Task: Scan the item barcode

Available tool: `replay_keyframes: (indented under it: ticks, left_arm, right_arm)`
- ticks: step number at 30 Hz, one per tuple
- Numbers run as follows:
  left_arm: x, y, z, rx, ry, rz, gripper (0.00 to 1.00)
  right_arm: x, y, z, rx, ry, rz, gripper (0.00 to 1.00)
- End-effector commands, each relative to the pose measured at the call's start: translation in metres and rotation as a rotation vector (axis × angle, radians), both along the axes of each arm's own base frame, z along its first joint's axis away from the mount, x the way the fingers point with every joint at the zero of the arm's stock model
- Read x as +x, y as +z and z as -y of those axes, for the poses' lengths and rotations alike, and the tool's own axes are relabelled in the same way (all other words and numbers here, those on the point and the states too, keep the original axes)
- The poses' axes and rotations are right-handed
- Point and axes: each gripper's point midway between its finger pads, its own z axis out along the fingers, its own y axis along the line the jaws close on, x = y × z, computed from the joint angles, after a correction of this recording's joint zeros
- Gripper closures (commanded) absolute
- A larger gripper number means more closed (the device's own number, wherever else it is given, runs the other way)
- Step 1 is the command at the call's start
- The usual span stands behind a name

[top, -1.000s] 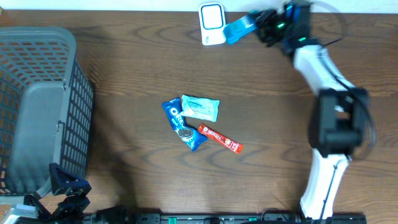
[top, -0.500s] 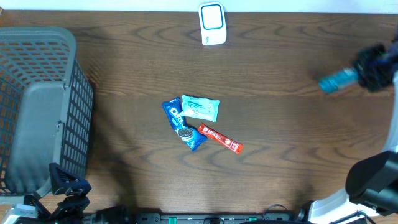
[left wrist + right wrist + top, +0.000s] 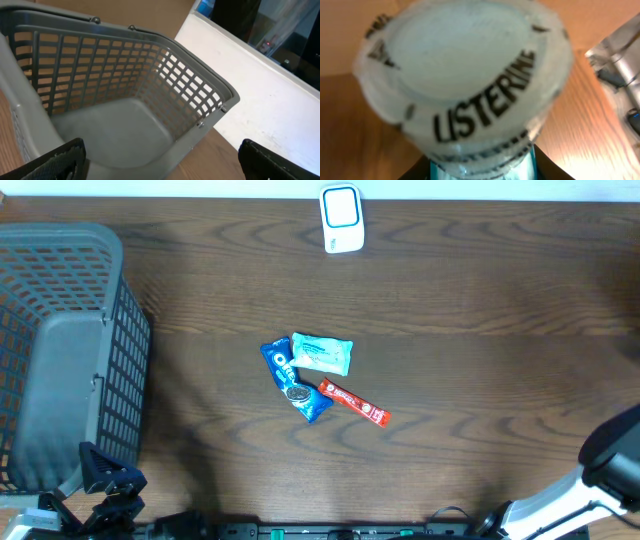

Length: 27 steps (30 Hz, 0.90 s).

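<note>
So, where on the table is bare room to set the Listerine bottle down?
For the Listerine bottle, bare wood lies right of the scanner and red stick packet, and between the basket and the Oreo pack. The centre is crowded: three packets bunched together.

Counted by kind, six in all.
One grey basket [image 3: 60, 350], one white scanner [image 3: 341, 218], one Listerine bottle [image 3: 465, 85], and three wrapped snacks: blue Oreo packet [image 3: 292, 375], pale teal packet [image 3: 322, 354], red stick packet [image 3: 352, 402].
</note>
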Motion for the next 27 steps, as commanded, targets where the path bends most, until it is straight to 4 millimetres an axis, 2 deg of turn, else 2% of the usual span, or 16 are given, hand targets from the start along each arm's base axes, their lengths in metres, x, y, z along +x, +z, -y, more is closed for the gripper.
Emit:
replay_keyframes:
  ticks: [1,5,7,8,18,21,23,27]
  left_arm:
    - [-0.001,0.001,0.000,0.015,0.000,-0.006,0.02]
    - [-0.001,0.001,0.000,0.015,0.000,-0.006,0.02]
    - [-0.001,0.001,0.000,0.015,0.000,-0.007,0.02]
    - [-0.001,0.001,0.000,0.015,0.000,-0.006,0.02]
    - [-0.001,0.001,0.000,0.015,0.000,-0.006,0.02]
    - [-0.001,0.001,0.000,0.015,0.000,-0.006,0.02]
    - [-0.001,0.001,0.000,0.015,0.000,-0.006,0.02]
    - [-0.001,0.001,0.000,0.015,0.000,-0.007,0.02]
  right_arm:
    - [-0.018,-0.008,0.025,-0.118,-0.101,-0.137,0.95]
    - [-0.011,-0.031,0.036,-0.123,-0.124,-0.123,0.92]
    - [-0.006,-0.041,0.042,-0.135,-0.138,-0.098,0.84]
    - [-0.006,-0.044,0.044,-0.140,-0.149,-0.085,0.84]
    - [-0.017,-0.049,0.053,-0.151,-0.216,-0.042,0.83]
    - [-0.023,-0.056,0.054,-0.121,-0.221,-0.044,0.83]
    - [-0.026,-0.066,0.053,-0.090,-0.218,-0.039,0.82]
    - [-0.036,-0.099,0.044,-0.025,-0.210,-0.065,0.83]
